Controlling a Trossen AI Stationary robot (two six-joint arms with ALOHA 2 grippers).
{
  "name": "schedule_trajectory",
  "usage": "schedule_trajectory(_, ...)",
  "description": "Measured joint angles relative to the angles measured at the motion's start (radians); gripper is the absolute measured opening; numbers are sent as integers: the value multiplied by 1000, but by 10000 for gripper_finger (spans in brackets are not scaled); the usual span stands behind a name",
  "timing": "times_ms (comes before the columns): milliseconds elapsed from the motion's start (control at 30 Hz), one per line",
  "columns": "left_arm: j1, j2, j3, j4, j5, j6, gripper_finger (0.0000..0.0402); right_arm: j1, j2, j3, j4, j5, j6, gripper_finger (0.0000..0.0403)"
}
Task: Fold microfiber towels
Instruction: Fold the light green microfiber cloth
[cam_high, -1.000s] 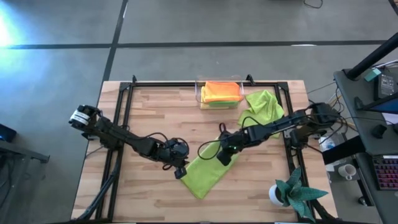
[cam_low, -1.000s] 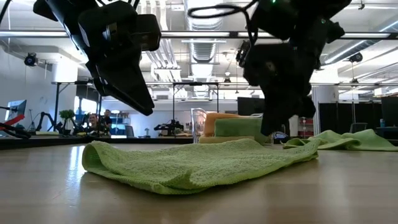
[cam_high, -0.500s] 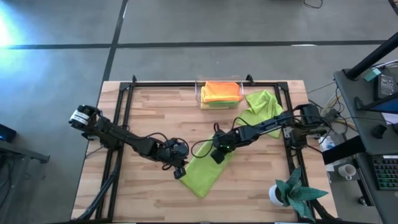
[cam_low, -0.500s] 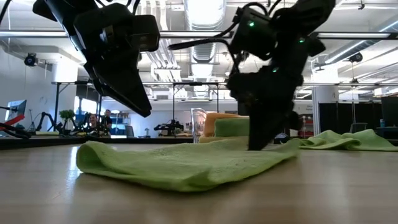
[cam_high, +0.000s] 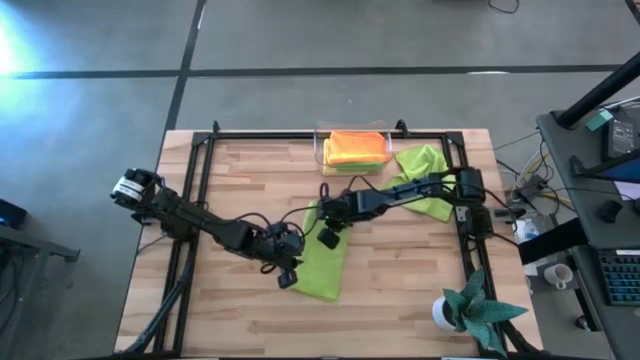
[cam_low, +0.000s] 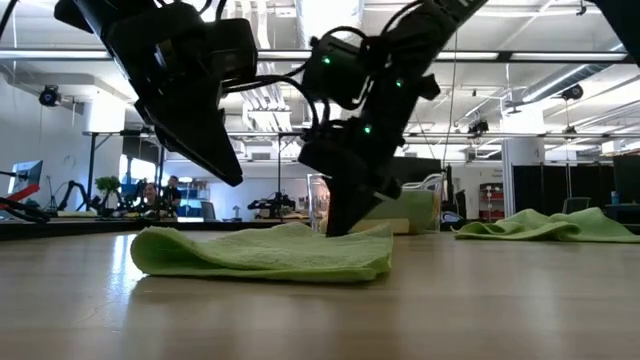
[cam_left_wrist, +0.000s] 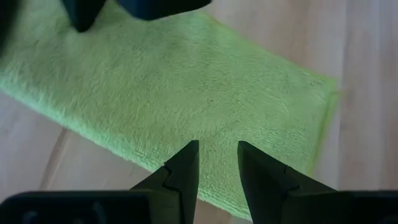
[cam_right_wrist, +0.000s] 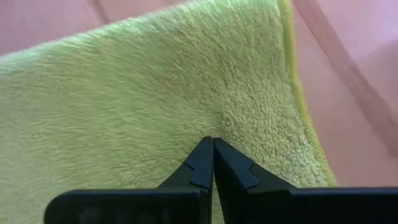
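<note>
A lime green towel lies flat in a long folded strip on the wooden table, running from near to far. My left gripper hovers open just above the strip's near left part; in the low view its fingers stand clear of the cloth. My right gripper is shut, with its tips down on the strip's far part. Another lime green towel lies crumpled at the far right. Orange and yellow towels sit folded in the clear bin. My right gripper presses its shut fingertips onto the upper face of the green towel, near the strip's far end. It comes slanting down from the table's right side. The pile puckers around the tips, and the towel lies on the table.
A black metal frame runs along the table's left, far and right sides. A teal spiky plant in a white pot stands at the near right corner. Bare wood lies to the near left and between the strip and the crumpled towel.
My right gripper has swept toward the table's left and far side and sunk a little, staying shut. It has dragged the towel's far end along. The strip, which slanted toward the right, now runs near to far and looks shorter in the low view. Its near end stayed below my left gripper.
</note>
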Motion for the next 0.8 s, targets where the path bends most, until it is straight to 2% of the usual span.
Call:
schedule_trajectory(167,-2,-11,3,-1,74,38,95,15,-48,45,-79,0,-45,9)
schedule_trajectory(433,-16,-66,5,-17,76,67,95,98,-231,-70,-86,52,-31,9)
schedule_trajectory(533,-28,-93,33,-122,37,67,95,154,-293,-121,-76,53,1,9)
schedule_trajectory(700,-65,-138,107,-374,-92,77,78,267,-361,-192,-12,53,57,9)
schedule_trajectory(800,-80,-163,136,-470,-113,137,61,334,-369,-216,34,52,89,9)
